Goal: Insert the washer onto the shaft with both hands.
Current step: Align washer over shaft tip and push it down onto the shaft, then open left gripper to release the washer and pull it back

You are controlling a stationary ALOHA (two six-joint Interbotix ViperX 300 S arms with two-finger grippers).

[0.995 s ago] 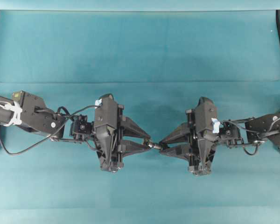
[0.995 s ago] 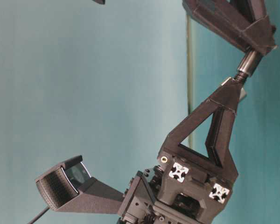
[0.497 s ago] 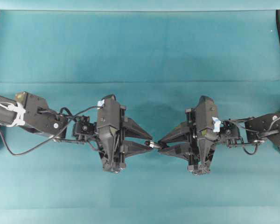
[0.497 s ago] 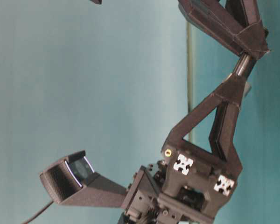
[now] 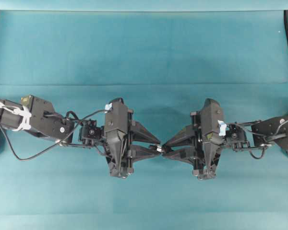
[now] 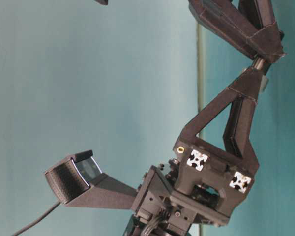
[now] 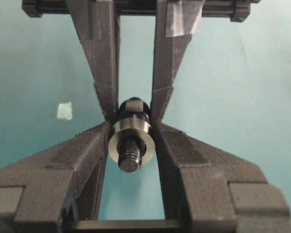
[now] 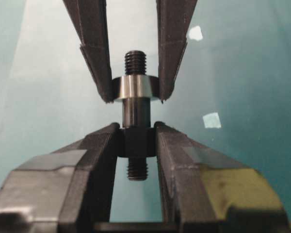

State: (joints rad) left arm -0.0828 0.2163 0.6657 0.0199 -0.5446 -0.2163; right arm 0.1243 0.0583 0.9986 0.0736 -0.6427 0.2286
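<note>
Teal cloth point(image 5: 144, 48) covers the table under two black arms, each with one gripper, and between them are one washer and one shaft. Three pale tape scraps show across the two wrist views: one point(image 7: 64, 110) in the left wrist view and two point(image 8: 212, 120) in the right.

At the centre of the overhead view the left gripper point(image 5: 157, 146) and the right gripper point(image 5: 166, 148) meet tip to tip. The left gripper's fingers point(image 7: 106, 92) are clamped on the washer point(image 7: 131, 141), a thick silvery ring with a bright face. The shaft point(image 8: 136, 114) is dark grey, with threaded ends and a thicker collar; the right gripper pinches it at the collar. One threaded end passes through the washer's hole and stands out beyond it. The washer sits around the shaft, clear of the cloth.
</note>
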